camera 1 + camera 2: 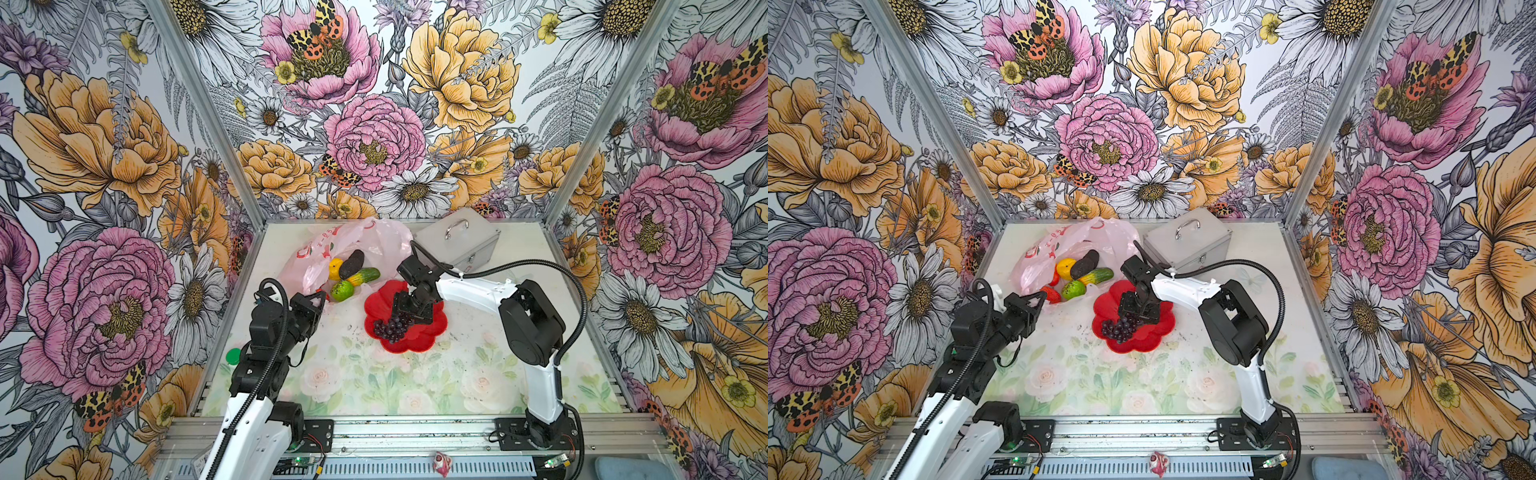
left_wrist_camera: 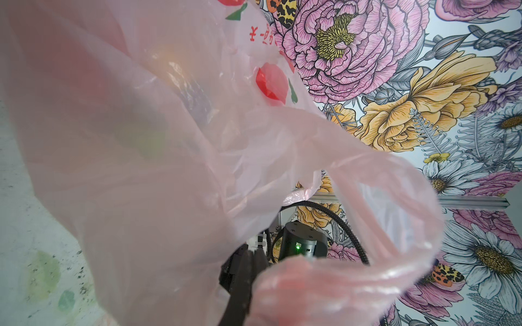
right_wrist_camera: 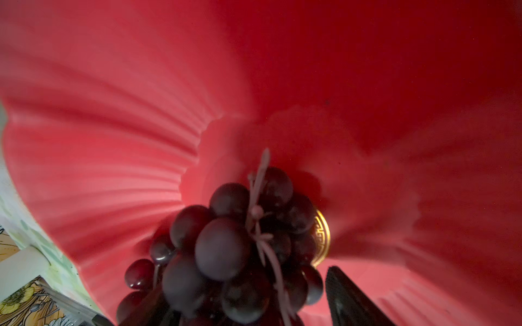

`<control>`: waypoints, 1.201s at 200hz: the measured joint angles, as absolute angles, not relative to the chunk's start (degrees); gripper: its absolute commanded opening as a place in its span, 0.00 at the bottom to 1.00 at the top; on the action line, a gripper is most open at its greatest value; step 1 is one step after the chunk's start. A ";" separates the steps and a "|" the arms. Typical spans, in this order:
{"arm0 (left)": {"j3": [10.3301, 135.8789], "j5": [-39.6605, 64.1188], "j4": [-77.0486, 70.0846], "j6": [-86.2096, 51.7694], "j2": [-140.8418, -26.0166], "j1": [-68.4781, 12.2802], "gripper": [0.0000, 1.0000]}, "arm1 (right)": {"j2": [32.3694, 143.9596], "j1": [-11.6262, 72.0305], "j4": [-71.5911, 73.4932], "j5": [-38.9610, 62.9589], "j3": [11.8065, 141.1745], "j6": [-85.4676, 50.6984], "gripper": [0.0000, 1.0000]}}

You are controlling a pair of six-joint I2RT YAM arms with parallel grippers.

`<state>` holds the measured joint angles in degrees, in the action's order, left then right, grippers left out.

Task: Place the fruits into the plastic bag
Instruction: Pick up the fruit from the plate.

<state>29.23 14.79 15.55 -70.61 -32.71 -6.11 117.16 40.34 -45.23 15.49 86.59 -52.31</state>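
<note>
Right jaws gape around the grape bunch.

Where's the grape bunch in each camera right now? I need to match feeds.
Top view: grape bunch, centre, on the lower-left part of the red flower-shaped dish.
Top view: same spot, slightly further left.
Left wrist: not in it; the plastic bag blocks it.
Right wrist: bottom centre, close up.
Shared landmark: that dish, except left wrist.
</note>
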 measured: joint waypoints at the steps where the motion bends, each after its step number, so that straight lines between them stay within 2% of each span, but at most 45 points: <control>1: 29.23 14.81 15.55 -70.61 -32.71 -6.11 0.00 | 117.19 40.34 -45.28 15.49 86.61 -52.25 0.80; 30: 29.23 14.79 15.62 -70.61 -32.71 -6.13 0.00 | 118.41 40.60 -46.06 15.44 87.79 -50.89 0.79; 65: 29.23 14.72 15.59 -70.63 -32.71 -6.13 0.00 | 120.01 40.60 -46.30 15.05 89.17 -49.82 0.71; 93: 29.23 14.57 15.59 -70.63 -32.71 -6.13 0.00 | 120.86 40.60 -46.85 14.59 90.41 -49.69 0.56; 146: 29.23 14.55 15.62 -70.63 -32.60 -6.13 0.00 | 119.66 40.27 -46.17 12.36 90.96 -50.06 0.38; 182: 29.23 14.57 15.53 -70.63 -32.97 -6.13 0.00 | 114.69 38.96 -39.51 12.51 85.30 -51.42 0.33; 240: 29.23 14.57 15.14 -70.61 -33.47 -6.07 0.00 | 105.69 35.79 -31.31 14.92 75.81 -52.03 0.32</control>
